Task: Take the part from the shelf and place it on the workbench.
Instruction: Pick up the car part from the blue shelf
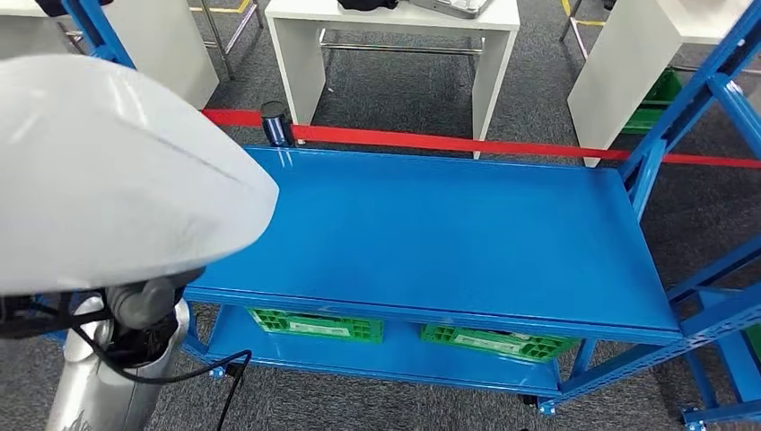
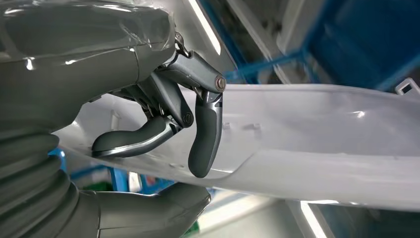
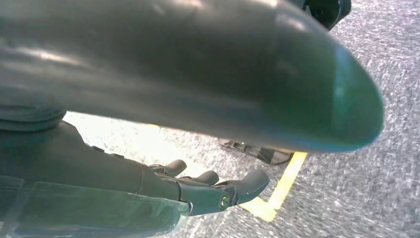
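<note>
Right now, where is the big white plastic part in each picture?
Head view: the big white curved plastic part covers the upper left, above the blue metal shelf.
Left wrist view: it stretches across the middle, gripped by the left hand.
Right wrist view: not in it.
Shared landmark: the blue shelf frame.

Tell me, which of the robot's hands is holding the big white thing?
The left hand: its fingers and thumb grip the edge of the white part. The right hand hangs over the grey floor with fingers apart, holding nothing.
</note>
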Motion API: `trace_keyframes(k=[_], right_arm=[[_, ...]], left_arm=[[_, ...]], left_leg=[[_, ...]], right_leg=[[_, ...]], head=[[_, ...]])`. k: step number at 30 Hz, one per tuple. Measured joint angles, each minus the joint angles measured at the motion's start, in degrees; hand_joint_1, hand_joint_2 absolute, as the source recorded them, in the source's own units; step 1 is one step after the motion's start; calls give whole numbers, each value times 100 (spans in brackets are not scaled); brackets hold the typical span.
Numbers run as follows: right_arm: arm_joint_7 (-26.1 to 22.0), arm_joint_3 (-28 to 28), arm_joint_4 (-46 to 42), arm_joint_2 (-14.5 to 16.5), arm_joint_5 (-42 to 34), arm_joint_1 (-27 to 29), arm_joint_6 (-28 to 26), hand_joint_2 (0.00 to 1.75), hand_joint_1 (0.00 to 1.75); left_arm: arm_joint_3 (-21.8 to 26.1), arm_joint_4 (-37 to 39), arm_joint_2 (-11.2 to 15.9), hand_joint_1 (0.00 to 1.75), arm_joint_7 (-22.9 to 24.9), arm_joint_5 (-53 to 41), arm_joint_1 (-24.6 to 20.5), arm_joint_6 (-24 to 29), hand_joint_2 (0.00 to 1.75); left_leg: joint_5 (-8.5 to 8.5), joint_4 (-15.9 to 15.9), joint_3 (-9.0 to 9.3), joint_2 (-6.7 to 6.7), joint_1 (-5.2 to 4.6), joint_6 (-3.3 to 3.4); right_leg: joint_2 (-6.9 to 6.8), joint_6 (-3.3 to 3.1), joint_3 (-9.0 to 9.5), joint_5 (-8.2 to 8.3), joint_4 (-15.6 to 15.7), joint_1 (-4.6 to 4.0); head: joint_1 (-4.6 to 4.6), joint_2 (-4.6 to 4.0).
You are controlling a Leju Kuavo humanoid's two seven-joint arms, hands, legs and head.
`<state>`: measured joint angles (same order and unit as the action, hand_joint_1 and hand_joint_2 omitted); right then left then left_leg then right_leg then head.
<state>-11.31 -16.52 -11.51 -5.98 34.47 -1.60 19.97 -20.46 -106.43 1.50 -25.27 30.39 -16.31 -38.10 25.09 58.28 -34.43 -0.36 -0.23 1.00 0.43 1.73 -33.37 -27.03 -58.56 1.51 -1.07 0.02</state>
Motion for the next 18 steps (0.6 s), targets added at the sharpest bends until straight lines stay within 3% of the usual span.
trace_keyframes(k=[3, 5, 7, 8, 9, 10, 12, 14, 16, 18], right_arm=[[207, -20, 2, -23, -70, 34, -85, 0, 0], [434, -64, 2, -69, -128, 64, -125, 0, 0], [752, -131, 3, -129, -188, 100, -148, 0, 0], [923, -169, 4, -158, -215, 121, -157, 0, 0], [1098, -209, 4, -193, -233, 144, -168, 0, 0], [1265, -250, 4, -229, -244, 169, -179, 0, 0], [1604, -338, -8, -302, -256, 233, -214, 0, 0], [1941, -448, -90, -375, -222, 339, -192, 0, 0], [2450, -592, -380, -416, -47, 547, 66, 0, 0], [3165, -849, -1093, -349, 353, 905, 704, 0, 0]], left_arm=[[-236, -143, 8, 175, 63, 125, -41, -50, 175], [-381, -190, 22, 175, 83, 185, -78, -62, 175], [-527, -204, 37, 175, 105, 212, -100, -63, 175], [-594, -205, 42, 175, 117, 223, -102, -61, 175], [-656, -205, 46, 175, 130, 236, -106, -55, 175], [-715, -205, 50, 175, 144, 247, -118, -46, 175], [-823, -211, 53, 175, 165, 264, -167, -24, 175], [-923, -223, 57, 175, 173, 276, -221, 2, 175], [-1018, -229, 76, 175, 182, 315, -247, 36, 175], [-1122, -228, 102, 175, 214, 373, -261, 77, 175]], left_leg=[[65, 74, -41, 1, 34, -85], [422, 507, -187, 8, 54, -143], [871, 1245, -425, 10, 72, -180], [997, 1506, -488, 11, 79, -185], [1019, 1568, -455, 11, 82, -178], [942, 1399, -304, 11, 82, -158], [693, 593, 243, 11, 64, -82], [553, 11, 599, 15, 15, -14], [497, -71, 614, 17, -41, 33], [372, -155, 579, 15, -38, 111]], right_leg=[[2, -106, -25, 62, 6, 5], [-6, -171, -51, 103, 15, 22], [-13, -209, -101, 141, 13, 4], [-17, -219, -132, 164, 12, -8], [-20, -220, -164, 190, 12, -19], [-20, -216, -193, 218, 12, -30], [-18, -194, -236, 278, 12, -45], [-24, -138, -260, 335, 15, -48], [-40, -54, -269, 399, 37, -26], [-54, -11, -297, 388, 27, -3]], head=[[-8, 0], [-26, 0], [-39, 0], [-38, 0], [-39, 0], [-39, 0], [-38, 0], [-35, 0], [-36, 0], [-32, 0]])
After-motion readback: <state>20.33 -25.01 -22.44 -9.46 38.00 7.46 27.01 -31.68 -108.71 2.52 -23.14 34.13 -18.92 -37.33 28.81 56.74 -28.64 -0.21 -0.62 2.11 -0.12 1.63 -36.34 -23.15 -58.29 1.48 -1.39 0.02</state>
